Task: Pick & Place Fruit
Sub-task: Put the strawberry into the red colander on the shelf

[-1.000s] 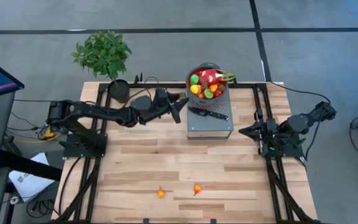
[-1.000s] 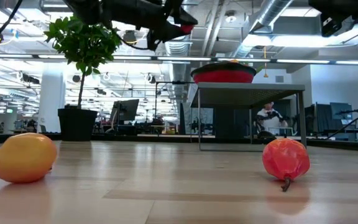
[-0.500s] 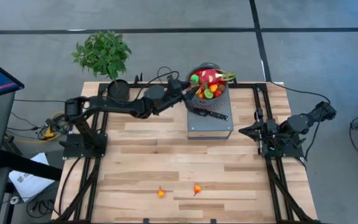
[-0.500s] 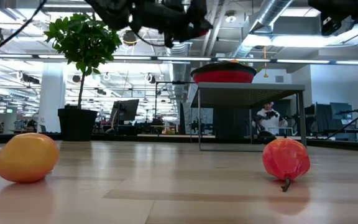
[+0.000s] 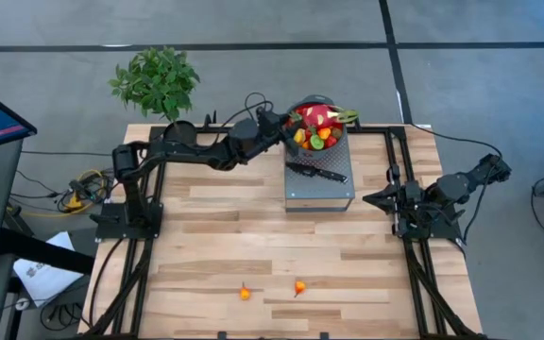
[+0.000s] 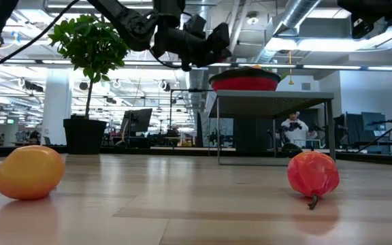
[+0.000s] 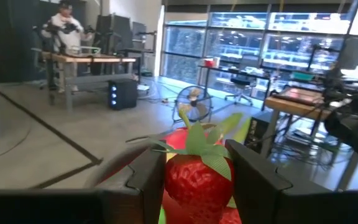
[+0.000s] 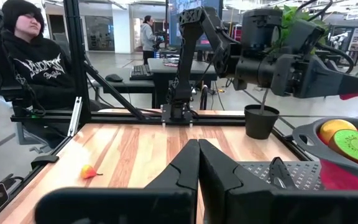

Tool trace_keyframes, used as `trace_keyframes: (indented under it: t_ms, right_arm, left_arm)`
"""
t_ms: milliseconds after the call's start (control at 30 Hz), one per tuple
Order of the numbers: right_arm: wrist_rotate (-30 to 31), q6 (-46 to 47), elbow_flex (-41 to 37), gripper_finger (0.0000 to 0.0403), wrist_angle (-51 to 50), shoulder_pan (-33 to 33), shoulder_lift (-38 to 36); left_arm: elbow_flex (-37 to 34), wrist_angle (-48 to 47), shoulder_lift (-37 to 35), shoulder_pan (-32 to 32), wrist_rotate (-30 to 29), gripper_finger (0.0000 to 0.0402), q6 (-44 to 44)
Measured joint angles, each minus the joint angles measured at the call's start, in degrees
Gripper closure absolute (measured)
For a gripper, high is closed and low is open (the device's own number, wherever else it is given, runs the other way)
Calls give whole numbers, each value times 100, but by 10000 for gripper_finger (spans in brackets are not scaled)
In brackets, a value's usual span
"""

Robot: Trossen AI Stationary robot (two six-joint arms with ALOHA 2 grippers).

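Note:
My left gripper (image 5: pixel 289 124) reaches from the table's left to the left rim of the red bowl (image 5: pixel 315 98) and is shut on a red strawberry (image 7: pixel 197 181). The bowl stands on a grey perforated stand (image 5: pixel 321 192) and holds several small fruits and the pink dragon fruit (image 5: pixel 322 115). An orange fruit (image 5: pixel 245 293) and a red fruit (image 5: pixel 299 287) lie on the table near its near edge. My right gripper (image 5: pixel 370 199) waits shut at the table's right side. My left gripper pinches the strawberry by its two sides (image 7: pixel 174 182) between both fingers (image 7: pixel 146 180). The green leaf cap (image 7: pixel 199 144) sticks out past the fingertips. The fingers come roughly level from the table's left. The strawberry is lifted clear, high beside the bowl's rim (image 6: pixel 218 76).
A black-handled knife (image 5: pixel 316 172) lies on the grey stand in front of the bowl. A potted plant (image 5: pixel 157 81) stands at the far left corner. Black frame rails run along both sides of the table. People sit in the room beyond.
My left arm has stretched out toward the table's far right, carrying the strawberry from left of the grey stand up to the bowl's left rim. The gripper has stayed shut on it. The two fruits on the table have stayed put.

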Motion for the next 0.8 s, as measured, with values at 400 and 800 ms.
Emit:
trace_keyframes:
  t_ms: [400, 800]
  right_arm:
    - [153, -147, 0, 403, -20, -4, 0]
    - [168, -146, 0, 403, -22, -2, 2]
  left_arm:
    - [-1, 265, 182, 226, 349, 255, -34]
    - [0, 270, 181, 357, 618, 255, -21]
